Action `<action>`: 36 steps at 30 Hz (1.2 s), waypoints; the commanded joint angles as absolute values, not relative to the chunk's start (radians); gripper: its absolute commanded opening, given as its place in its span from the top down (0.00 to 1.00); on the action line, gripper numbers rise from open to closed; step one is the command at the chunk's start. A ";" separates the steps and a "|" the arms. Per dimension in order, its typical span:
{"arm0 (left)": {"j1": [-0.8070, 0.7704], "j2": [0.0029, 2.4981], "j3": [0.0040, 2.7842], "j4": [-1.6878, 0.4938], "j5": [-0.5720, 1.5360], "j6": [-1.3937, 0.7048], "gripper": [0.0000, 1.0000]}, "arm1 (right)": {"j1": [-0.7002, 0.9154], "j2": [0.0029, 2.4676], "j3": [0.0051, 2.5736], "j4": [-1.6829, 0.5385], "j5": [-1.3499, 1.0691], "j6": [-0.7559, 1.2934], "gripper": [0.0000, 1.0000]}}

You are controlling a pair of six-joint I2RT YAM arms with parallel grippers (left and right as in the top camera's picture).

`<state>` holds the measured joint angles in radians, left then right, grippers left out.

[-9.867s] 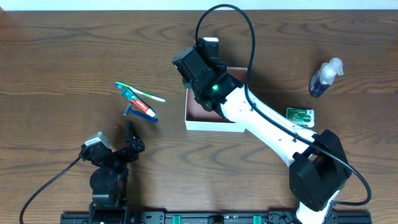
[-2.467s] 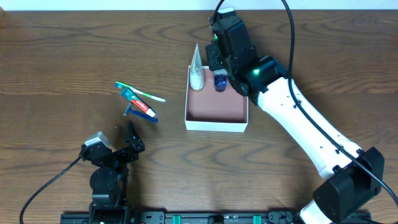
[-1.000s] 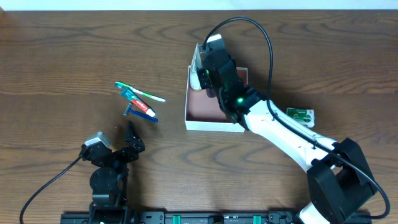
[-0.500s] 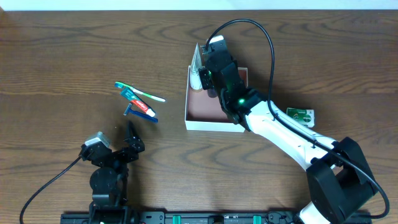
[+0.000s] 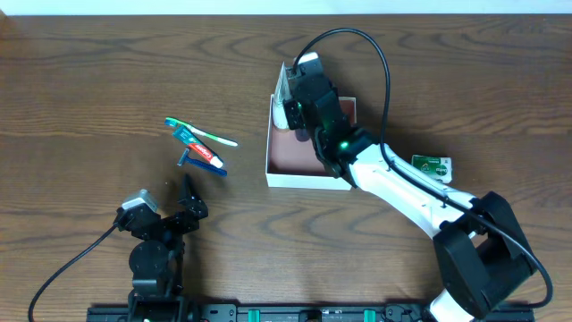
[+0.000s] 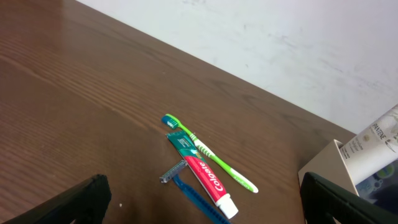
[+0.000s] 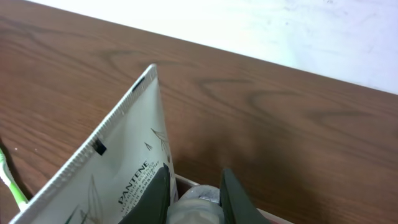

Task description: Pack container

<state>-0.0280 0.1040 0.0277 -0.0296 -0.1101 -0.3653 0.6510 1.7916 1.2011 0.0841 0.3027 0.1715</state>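
Note:
The container point(image 5: 304, 176) is a shallow white-walled box with a reddish-brown inside, mid-table. A white Pantene tube point(image 5: 282, 89) leans in its back left corner and fills the left of the right wrist view point(image 7: 106, 168). My right gripper point(image 5: 297, 109) hangs over that corner, shut on a small dark blue bottle point(image 7: 196, 202) just above the container's rim point(image 7: 185, 180). From overhead the bottle's lower end shows beside the gripper. My left gripper point(image 5: 188, 201) rests open and empty near the front left point(image 6: 205, 208).
A green toothbrush point(image 5: 201, 131), a red toothpaste tube point(image 5: 198, 148) and a blue razor point(image 5: 204, 164) lie together left of the container, and show ahead of the left gripper. A green packet point(image 5: 432, 165) lies right of the container.
Since the earliest frame the bottle has left the table's right side and the Pantene tube now stands in the container. Over the last second the right gripper barely shifted. The left arm is still.

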 commanded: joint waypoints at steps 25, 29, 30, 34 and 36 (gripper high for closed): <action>-0.025 0.104 0.004 -0.062 -0.115 -0.355 0.02 | 0.624 1.706 1.216 0.112 0.311 0.132 0.57; -0.025 0.104 0.004 -0.062 -0.115 -0.355 0.02 | 0.620 1.609 1.216 0.053 0.318 0.150 0.54; -0.025 0.104 0.004 -0.062 -0.115 -0.355 0.02 | 0.619 1.574 1.216 0.020 0.318 0.177 0.53; -0.025 0.104 0.004 -0.062 -0.115 -0.355 0.02 | 0.616 1.445 1.216 -0.130 0.286 0.329 0.51; -0.025 0.104 0.004 -0.062 -0.115 -0.355 0.02 | 0.616 1.383 1.216 -0.197 0.252 0.355 0.49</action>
<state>-0.0280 0.1040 0.0277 -0.0296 -0.1101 -0.3653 0.6304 1.4479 1.2034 -0.1593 0.2901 0.2607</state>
